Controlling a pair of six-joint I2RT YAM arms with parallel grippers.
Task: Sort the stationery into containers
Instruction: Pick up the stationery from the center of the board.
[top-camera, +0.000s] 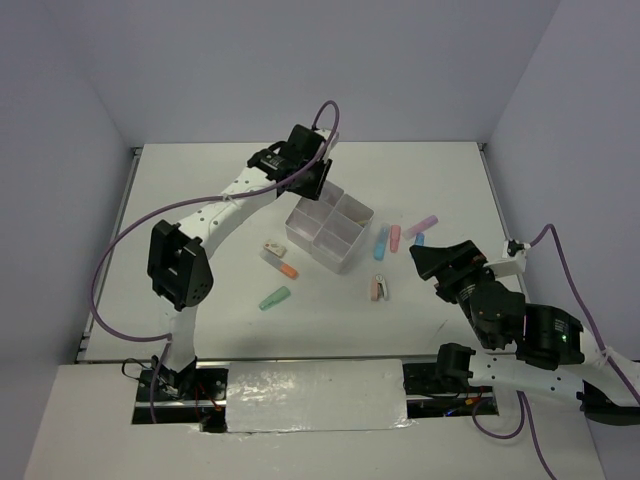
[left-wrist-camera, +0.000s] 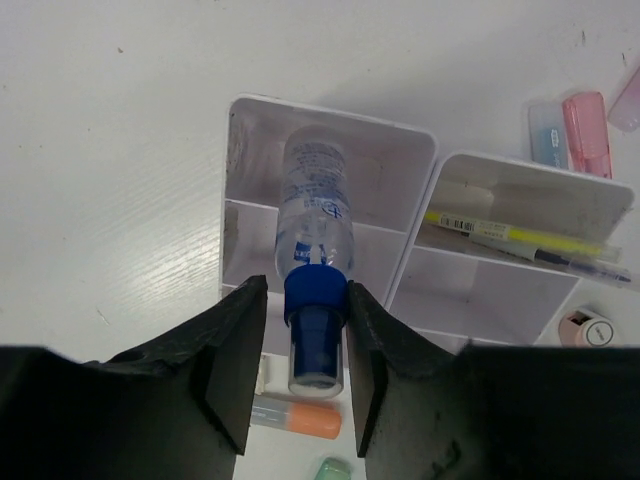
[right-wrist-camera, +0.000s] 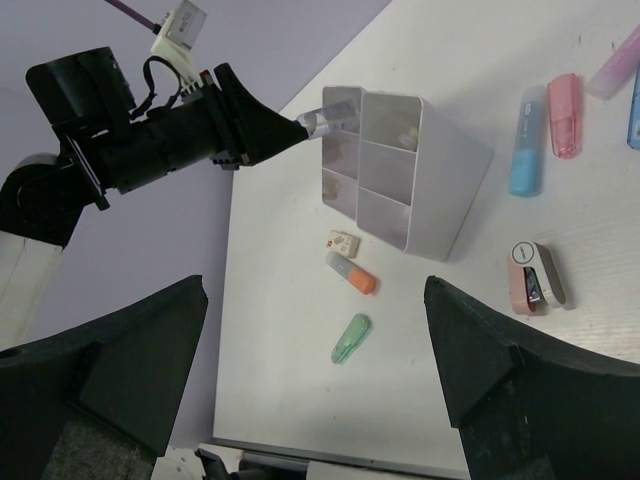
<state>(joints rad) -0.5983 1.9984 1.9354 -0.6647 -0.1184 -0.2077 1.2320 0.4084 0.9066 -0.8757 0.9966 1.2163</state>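
Blue-capped tube (left-wrist-camera: 316, 200) tilts over white six-compartment box (left-wrist-camera: 236, 190).

White box (top-camera: 338, 256); blue-capped clear tube (left-wrist-camera: 317, 200); orange highlighter (left-wrist-camera: 300, 416); green highlighter (top-camera: 274, 298); pink stapler (top-camera: 381, 289); yellow pen (left-wrist-camera: 510, 233).

You see a clear glossy plastic tube (left-wrist-camera: 318, 200), its smooth blue cap (left-wrist-camera: 317, 300), a glossy white plastic box (left-wrist-camera: 330, 115), matt black fingers (left-wrist-camera: 232, 370), a white-painted table (left-wrist-camera: 110, 180), faintly grained.
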